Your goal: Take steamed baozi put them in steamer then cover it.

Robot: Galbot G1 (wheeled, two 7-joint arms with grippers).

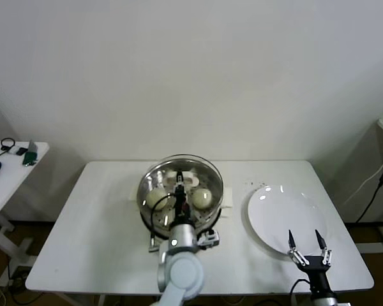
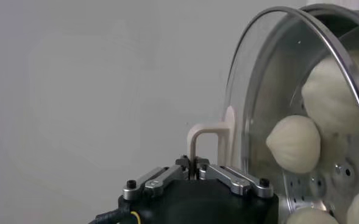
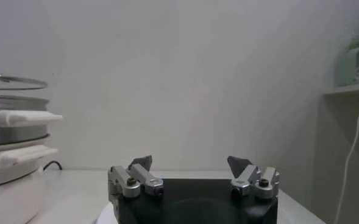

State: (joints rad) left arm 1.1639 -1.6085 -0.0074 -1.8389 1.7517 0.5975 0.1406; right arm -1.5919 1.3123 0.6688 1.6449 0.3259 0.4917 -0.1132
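Note:
The steamer [image 1: 212, 215] stands mid-table, a shiny pot on a white base [image 3: 8, 176]. The clear glass cover [image 1: 190, 167] hangs level over it. In the right wrist view a thin gap shows between the cover's rim [image 3: 11, 81] and the pot. My left gripper [image 2: 194, 167] is shut on the cover's cream handle [image 2: 205, 137]. Steamed baozi [image 1: 158, 199] [image 1: 202, 198] lie in the pot and show through the glass [image 2: 294, 143]. My right gripper [image 1: 304, 243] stands open and empty near the table's front right edge.
A flat white plate [image 1: 287, 213] lies right of the steamer, just beyond my right gripper. A small side table [image 1: 13, 172] with loose items stands at the far left. A black cable [image 1: 380, 185] hangs at the right edge.

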